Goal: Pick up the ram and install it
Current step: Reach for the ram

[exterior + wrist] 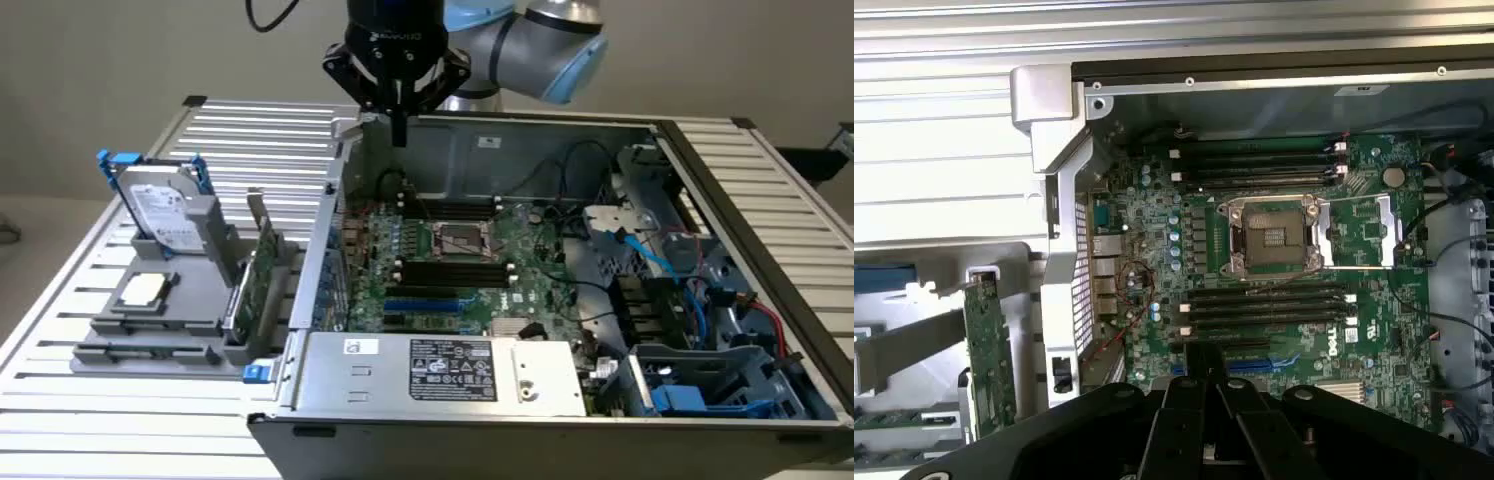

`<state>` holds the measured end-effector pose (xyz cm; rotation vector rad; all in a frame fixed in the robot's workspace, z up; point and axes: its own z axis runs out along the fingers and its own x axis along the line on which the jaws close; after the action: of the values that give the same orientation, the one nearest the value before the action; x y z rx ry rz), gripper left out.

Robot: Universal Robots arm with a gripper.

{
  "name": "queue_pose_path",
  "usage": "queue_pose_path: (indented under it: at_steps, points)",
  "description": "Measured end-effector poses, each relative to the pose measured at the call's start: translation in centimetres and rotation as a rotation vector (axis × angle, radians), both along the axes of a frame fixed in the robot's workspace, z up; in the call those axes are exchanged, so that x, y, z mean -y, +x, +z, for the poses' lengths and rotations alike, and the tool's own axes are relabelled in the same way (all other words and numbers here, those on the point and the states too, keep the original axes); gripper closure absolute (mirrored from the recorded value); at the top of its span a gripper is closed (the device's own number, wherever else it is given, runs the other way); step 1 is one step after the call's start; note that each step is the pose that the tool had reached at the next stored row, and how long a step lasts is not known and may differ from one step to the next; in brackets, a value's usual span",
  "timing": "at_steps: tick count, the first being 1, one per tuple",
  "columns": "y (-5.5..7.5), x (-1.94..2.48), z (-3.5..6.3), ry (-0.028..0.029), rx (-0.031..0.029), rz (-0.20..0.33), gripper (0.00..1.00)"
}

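A slatted metal table (787, 200) carries an open computer case (534, 135). In the exterior view the case takes the middle and the right of the table. Its side is off, so the green motherboard (534, 275) (1154, 250) lies open to see. A silver power supply (454, 370) sits at the near edge of the case.

On the exterior view's left, just beside the case, stands a grey holder (174, 325) with spare parts. A hard drive (163, 210) with blue clips stands upright at its far end. A wide green card (254, 280) (989, 350) stands on its edge at the side nearest to the case.

The arm (547, 40) comes down from above. The gripper (398, 140) (1206, 360) hangs over the motherboard. Its fingers are pressed together and nothing is between them. It touches nothing.

The ram (147, 351) (899, 418) lies flat along the near edge of the holder, well apart from the gripper. In the wrist view it appears as a thin green strip.

On the motherboard, black slots (454, 272) (1264, 300) run in two groups, one on each side of the square socket (463, 240) (1272, 235).
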<state>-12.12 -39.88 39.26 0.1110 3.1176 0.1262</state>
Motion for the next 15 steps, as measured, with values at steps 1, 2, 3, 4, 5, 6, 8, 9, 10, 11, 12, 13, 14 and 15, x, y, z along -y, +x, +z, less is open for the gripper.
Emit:
queue_pose_path:
  at_steps: [1, 2, 3, 4, 5, 6, 8, 9, 10, 11, 12, 13, 14, 15]
  points:
    - [0.0, 0.0, 0.0, 0.0001, 0.0001, 0.0, 0.89]
    - [0.0, 0.0, 0.0, 0.0001, 0.0, 0.0, 0.89]
    - [0.0, 0.0, 0.0, 0.0001, 0.0001, 0.0, 0.89]
    - [0.0, 0.0, 0.0, 0.0001, 0.0001, 0.0, 0.89]
    - [0.0, 0.0, 0.0, 0.0001, 0.0001, 0.0, 0.89]
    - [0.0, 0.0, 0.0, 0.0002, 0.0, 0.0, 0.89]
    - [0.0, 0.0, 0.0, 0.0002, 0.0001, 0.0, 0.89]
    - [0.0, 0.0, 0.0, 0.0002, 0.0001, 0.0, 0.89]
    - [0.0, 0.0, 0.0, 0.0003, 0.0, 0.0, 0.89]
    - [-0.2, 0.01, 0.01, 0.0002, -0.0001, 0.0, 0.89]
    - [-0.7, 0.01, -0.01, 0.0002, -0.0008, 0.0, 0.89]
    - [-1.2, 0.0, -0.04, 0.0003, -0.0017, 0.0, 0.89]
    - [-1.6, 0.0, -0.06, 0.0002, -0.0049, 0.0, 0.89]
    - [-2.1, 0.0, -0.1, 0.0003, -0.0087, 0.0, 0.89]
